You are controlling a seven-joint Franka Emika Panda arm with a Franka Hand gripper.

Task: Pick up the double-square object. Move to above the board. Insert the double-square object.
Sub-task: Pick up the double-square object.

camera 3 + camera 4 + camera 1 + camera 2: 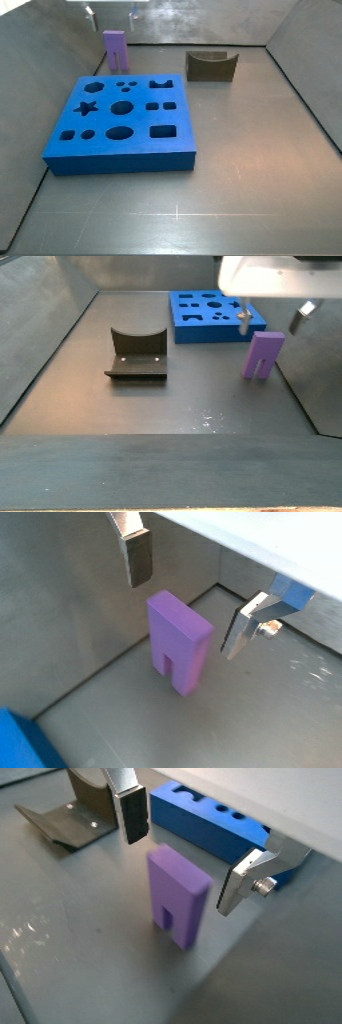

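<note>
Claw [187,597] spread wide, empty, straddling upright purple block [178,642] from above to pinch it; board [120,120] lies nearby, awaiting insertion.

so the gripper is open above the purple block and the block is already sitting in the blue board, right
Not quite. The gripper is open above the double-square object, but in both side views the block stands upright on the grey floor beside the board, not in it.
</note>
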